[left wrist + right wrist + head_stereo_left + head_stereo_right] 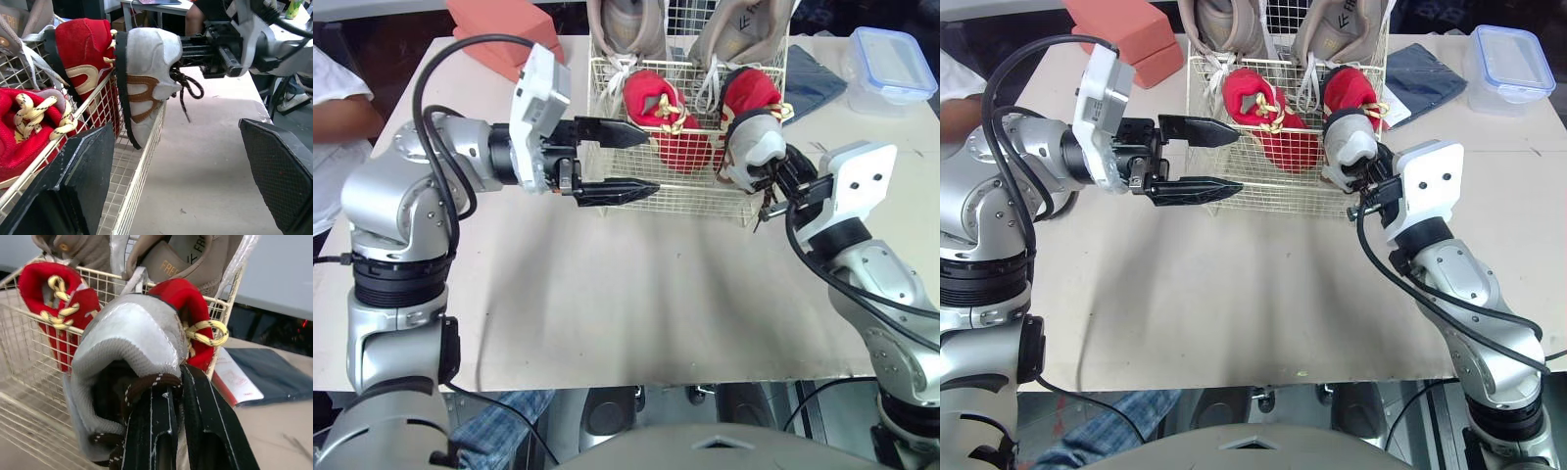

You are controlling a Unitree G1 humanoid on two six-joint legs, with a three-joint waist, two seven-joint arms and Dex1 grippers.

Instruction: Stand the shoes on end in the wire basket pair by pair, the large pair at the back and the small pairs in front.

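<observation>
The wire basket (677,199) stands at the back middle of the table. Two large beige shoes (628,24) stand on end at its back. In front of them are two small red shoes (656,103), one left and one right (751,91). My right gripper (771,188) is shut on a small grey shoe (749,147) with brown laces by its heel opening. It holds that shoe upright at the basket's front right corner, against the right red shoe. My left gripper (654,162) is open and holds nothing. It straddles the basket's front wall left of the grey shoe (146,73).
A clear box with a blue lid (893,64) and a dark blue cloth (813,80) lie right of the basket. A pink block (499,34) sits at the back left. A person in white (333,127) is at the table's left edge. Bare tabletop (607,294) lies in front.
</observation>
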